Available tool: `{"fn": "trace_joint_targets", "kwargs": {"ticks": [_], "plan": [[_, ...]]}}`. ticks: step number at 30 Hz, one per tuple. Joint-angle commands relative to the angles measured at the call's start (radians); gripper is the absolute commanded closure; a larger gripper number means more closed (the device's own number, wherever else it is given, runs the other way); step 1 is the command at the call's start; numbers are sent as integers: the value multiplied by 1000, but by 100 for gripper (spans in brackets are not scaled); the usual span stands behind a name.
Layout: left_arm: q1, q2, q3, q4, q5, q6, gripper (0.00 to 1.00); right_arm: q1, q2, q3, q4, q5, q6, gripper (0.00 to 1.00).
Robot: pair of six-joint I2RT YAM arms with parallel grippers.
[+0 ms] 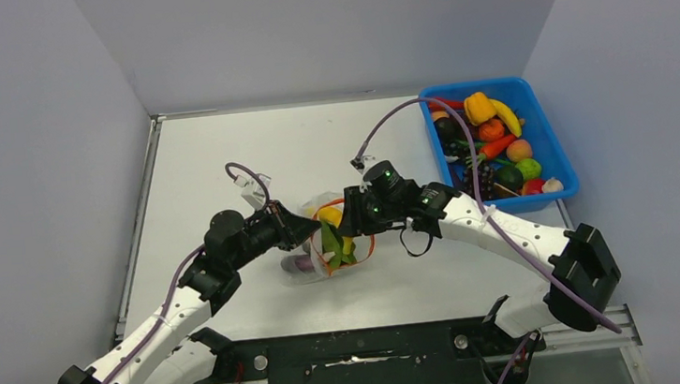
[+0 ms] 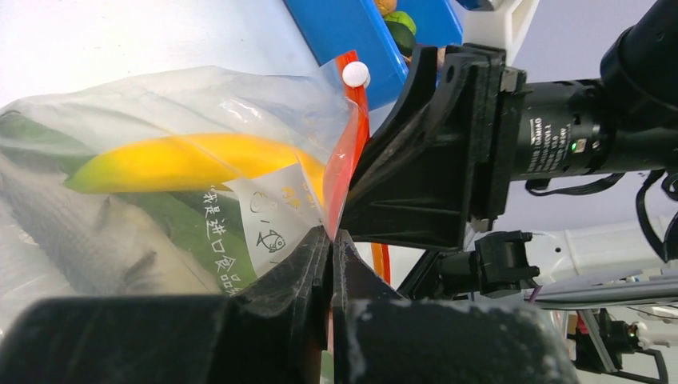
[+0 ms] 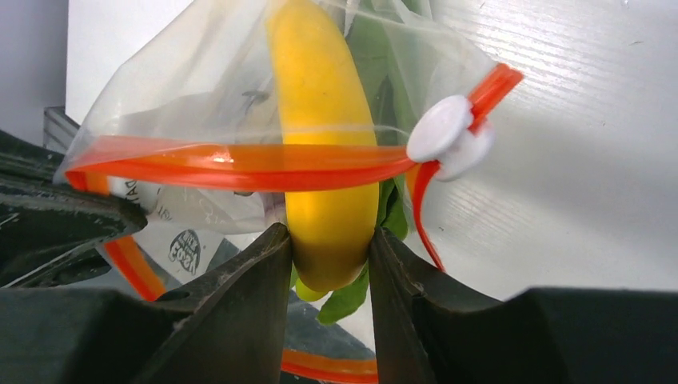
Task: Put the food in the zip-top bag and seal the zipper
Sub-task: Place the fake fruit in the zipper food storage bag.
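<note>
The clear zip-top bag (image 1: 323, 250) lies mid-table with its orange-red zipper (image 3: 240, 164) open and a white slider (image 3: 440, 132) at one end. My left gripper (image 2: 332, 236) is shut on the bag's mouth edge by the zipper (image 2: 352, 152). My right gripper (image 3: 330, 240) is shut on the yellow banana (image 3: 324, 120), which reaches through the mouth into the bag. A green pod (image 1: 330, 245) and a purple aubergine (image 1: 301, 263) lie inside. In the top view the left gripper (image 1: 311, 226) and right gripper (image 1: 347, 221) meet at the bag.
A blue bin (image 1: 553, 148) at the back right holds several more toy fruits and vegetables. The right arm's purple cable arcs over the bin. Grey walls stand on the left, back and right. A black rail runs along the table's near edge.
</note>
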Motion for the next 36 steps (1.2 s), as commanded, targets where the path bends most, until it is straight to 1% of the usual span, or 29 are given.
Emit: {"fn": "trace_joint_targets", "kwargs": {"ticks": [1, 5, 9, 13, 19, 23, 25, 28, 30, 34, 36], "plan": [[-6, -21, 12, 121, 34, -36, 100, 36, 19, -7, 105, 114, -20, 78], [-7, -32, 1, 137, 29, -50, 100, 46, 45, -26, 123, 147, -31, 76], [-6, -42, -4, 124, 19, -44, 100, 49, 50, -31, 118, 160, -36, 64], [-7, -47, -10, 107, 10, -32, 100, 50, 22, -31, 108, 167, -40, 53], [-7, -45, 2, 71, -7, 0, 100, 57, -23, -27, 104, 128, -76, 45], [-5, -45, 13, 30, -26, 34, 100, 58, -66, -7, 74, 118, -94, 43], [-5, -50, 29, -20, -48, 69, 100, 59, -92, 14, 55, 105, -103, 43], [-5, -59, 56, -89, -86, 121, 100, 56, -128, 67, 23, 76, -125, 44], [-6, -65, 61, -105, -95, 142, 100, 55, -150, 100, -1, 78, -143, 44], [-5, -64, 74, -129, -102, 172, 100, 23, -166, 159, -62, 164, -226, 45], [-7, -63, 82, -151, -103, 189, 100, -40, -156, 185, -108, 208, -268, 45]]}}
